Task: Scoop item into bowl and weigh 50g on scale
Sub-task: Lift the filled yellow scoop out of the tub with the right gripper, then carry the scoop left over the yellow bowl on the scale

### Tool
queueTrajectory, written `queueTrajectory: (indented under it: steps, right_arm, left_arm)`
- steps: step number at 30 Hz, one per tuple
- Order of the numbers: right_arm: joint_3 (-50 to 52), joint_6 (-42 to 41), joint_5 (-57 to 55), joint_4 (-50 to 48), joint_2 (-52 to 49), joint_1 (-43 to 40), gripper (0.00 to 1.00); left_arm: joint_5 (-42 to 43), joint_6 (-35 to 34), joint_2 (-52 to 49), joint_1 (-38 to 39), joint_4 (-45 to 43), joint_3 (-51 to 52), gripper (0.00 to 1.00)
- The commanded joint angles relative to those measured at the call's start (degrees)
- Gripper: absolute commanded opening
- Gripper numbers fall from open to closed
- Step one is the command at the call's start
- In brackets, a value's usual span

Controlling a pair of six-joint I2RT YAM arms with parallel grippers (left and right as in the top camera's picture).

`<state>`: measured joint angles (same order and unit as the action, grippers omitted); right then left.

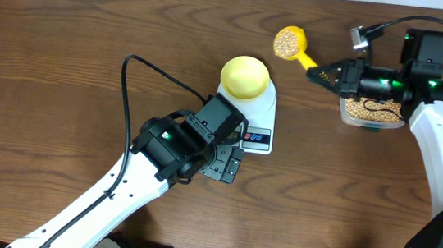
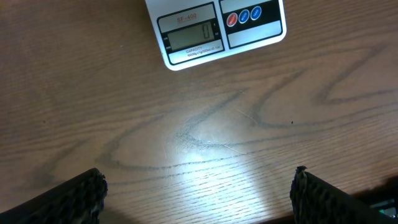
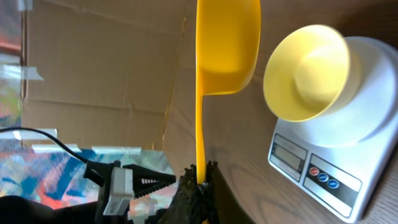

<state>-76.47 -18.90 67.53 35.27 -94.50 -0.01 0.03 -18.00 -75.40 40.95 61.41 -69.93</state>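
Beans (image 1: 288,40) heaped in yellow scoop (image 1: 302,60), just beyond bowl (image 1: 245,77) on scale (image 1: 259,124), display at 0. More in clear tub (image 1: 367,110). Right pincer (image 1: 317,73) clamped on scoop handle. Left pincer (image 2: 199,193) spread wide over worktop (image 2: 199,124), near scale.

table (image 2: 199,124): grained wood, slight sheen | bowl (image 1: 245,77): smooth yellow plastic | scale (image 2: 214,31): glossy white plastic

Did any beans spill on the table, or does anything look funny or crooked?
No, nothing stands out. The beans sit heaped in the yellow scoop, and none lie loose on the table. The bowl rests upright and empty on the scale, which reads 0.
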Motion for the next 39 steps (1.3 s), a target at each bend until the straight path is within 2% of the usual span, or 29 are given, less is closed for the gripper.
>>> queueTrajectory:
  steps: [1,12,21,39]
  right_arm:
    - [-1.51,-0.35,0.68,-0.15,-0.35,2.80,0.01]
    - [-1.51,1.57,-2.80,1.09,-2.05,8.33,0.01]
    - [-1.49,7.30,-6.97,7.74,-2.05,8.59,0.01]
    - [-1.46,12.37,-18.21,5.95,-5.53,12.24,0.01]
  left_arm:
    - [-0.72,0.52,-0.33,-0.15,0.17,-0.74,0.97]
    - [-0.70,0.52,-0.33,-0.15,0.17,-0.74,0.97]
    - [-0.72,0.52,-0.33,-0.15,0.17,-0.74,0.97]
    - [-0.72,0.52,-0.33,-0.15,0.17,-0.74,0.97]
